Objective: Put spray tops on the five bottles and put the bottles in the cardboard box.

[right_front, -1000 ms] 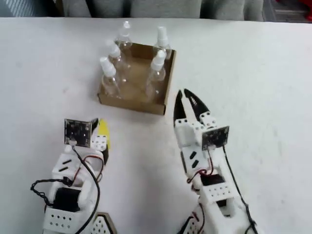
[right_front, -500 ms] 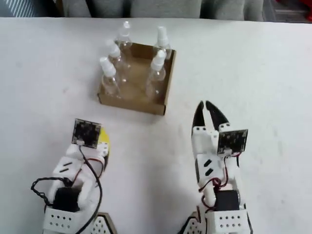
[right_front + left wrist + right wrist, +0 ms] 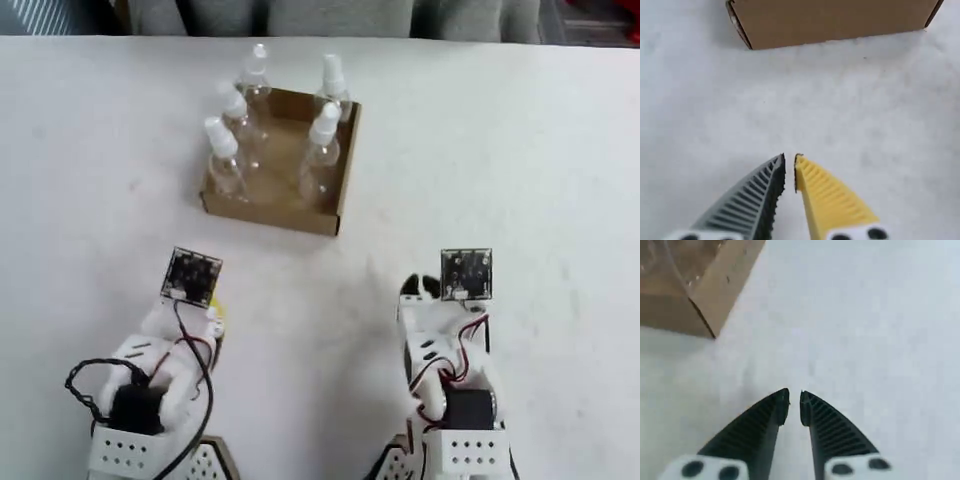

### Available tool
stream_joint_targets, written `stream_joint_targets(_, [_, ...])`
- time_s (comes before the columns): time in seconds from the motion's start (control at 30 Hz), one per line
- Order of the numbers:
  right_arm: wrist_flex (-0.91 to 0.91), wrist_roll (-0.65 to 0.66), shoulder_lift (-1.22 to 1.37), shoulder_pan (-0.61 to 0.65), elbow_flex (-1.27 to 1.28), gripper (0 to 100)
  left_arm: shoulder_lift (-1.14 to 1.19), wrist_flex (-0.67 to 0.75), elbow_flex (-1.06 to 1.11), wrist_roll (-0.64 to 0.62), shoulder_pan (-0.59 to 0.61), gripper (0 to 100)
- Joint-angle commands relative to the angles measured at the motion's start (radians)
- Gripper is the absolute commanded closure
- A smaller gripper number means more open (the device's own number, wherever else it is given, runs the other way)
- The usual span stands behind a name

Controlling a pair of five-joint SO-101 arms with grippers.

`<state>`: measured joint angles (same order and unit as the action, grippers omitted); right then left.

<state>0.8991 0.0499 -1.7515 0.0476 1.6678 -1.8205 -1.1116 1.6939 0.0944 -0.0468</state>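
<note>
High view: five bottles with spray tops stood in the cardboard box. Left gripper and right gripper were closed, empty; parking should avoid the box.

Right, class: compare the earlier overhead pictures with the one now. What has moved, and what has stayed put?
The right arm has drawn well back from the cardboard box toward its base, so its pincer now hangs over the table. The left arm has pulled back a little too. Nothing was gripped or released. The five bottles, spray tops on, stayed in the box.
</note>
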Motion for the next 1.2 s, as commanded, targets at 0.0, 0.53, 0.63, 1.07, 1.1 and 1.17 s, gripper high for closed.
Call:
stream_joint_targets(0.0, [0.124,-0.009,-0.005,-0.005,-0.017,98.2,-0.01,-0.052,-0.002,0.009,0.007,94])
stream_joint_targets(0.53, [0.326,-0.006,-0.016,-0.007,0.025,98.1,-0.01,-0.178,-0.002,0.005,0.008,94])
stream_joint_targets(0.63, [0.326,-0.005,-0.016,-0.007,0.025,98.1,-0.01,-0.178,-0.002,0.005,0.008,94])
stream_joint_targets(1.07, [0.326,-0.005,-0.016,-0.007,0.025,98.1,-0.01,-0.178,-0.002,0.005,0.008,94])
stream_joint_targets(1.1, [0.326,-0.005,-0.016,-0.007,0.025,98.1,-0.01,-0.178,-0.002,0.005,0.008,94])
stream_joint_targets(1.17, [0.326,-0.005,-0.016,-0.007,0.025,98.1,-0.01,-0.178,-0.002,0.005,0.008,94])
